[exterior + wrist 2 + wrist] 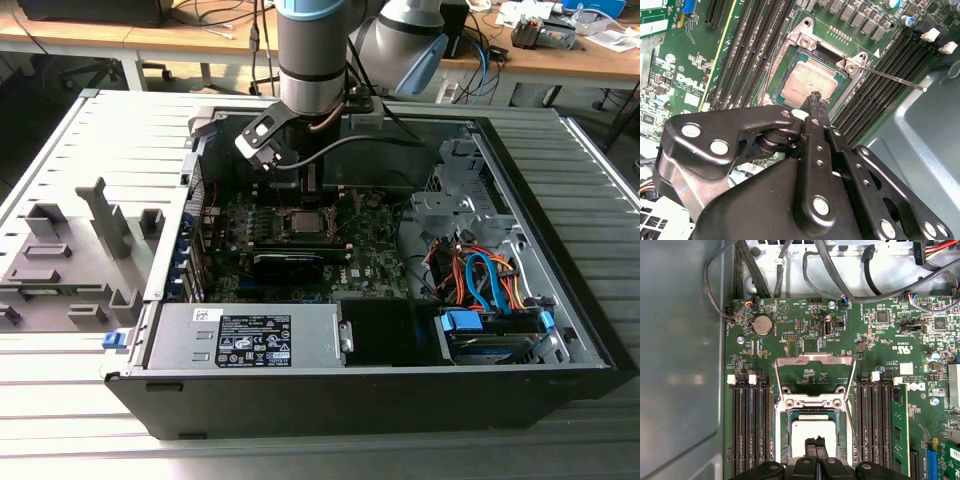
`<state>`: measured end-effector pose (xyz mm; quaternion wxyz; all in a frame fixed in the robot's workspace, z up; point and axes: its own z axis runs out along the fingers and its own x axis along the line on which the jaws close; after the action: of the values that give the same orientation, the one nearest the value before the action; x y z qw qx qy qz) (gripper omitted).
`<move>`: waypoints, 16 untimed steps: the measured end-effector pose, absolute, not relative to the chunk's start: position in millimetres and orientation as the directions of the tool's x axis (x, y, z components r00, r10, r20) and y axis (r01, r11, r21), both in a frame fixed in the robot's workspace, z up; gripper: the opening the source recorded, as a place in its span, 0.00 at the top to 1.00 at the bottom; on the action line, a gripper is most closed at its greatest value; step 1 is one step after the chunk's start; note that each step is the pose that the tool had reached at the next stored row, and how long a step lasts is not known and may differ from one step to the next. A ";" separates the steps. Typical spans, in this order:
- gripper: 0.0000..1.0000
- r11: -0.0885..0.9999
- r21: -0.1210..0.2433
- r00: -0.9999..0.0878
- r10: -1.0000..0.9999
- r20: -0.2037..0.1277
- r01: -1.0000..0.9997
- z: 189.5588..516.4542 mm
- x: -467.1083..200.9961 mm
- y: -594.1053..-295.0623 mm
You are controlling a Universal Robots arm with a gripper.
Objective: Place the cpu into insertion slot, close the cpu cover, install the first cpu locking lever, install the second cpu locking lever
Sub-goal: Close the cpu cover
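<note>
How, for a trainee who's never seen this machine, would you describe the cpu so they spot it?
Inside the open computer case lies a green motherboard. Between its two banks of long black memory slots sits the cpu, a flat silvery-grey square at the gripper tip, pale metal among dark slots.

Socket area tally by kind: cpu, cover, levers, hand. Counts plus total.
cpu: 1
cover: 1
levers: 2
hand: 1
Total: 5
</note>
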<state>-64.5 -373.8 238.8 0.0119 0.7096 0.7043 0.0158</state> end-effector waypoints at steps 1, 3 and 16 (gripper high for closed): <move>0.89 -0.008 0.039 0.008 1.000 0.006 0.999 238.8 -64.5 -373.8; 0.89 -0.008 0.039 0.007 1.000 0.006 0.999 238.8 -64.1 -373.9; 0.89 -0.008 0.039 0.007 1.000 0.005 0.999 249.2 -61.4 -373.8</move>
<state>-61.4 -373.8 249.2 0.0119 0.7096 0.7043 0.0156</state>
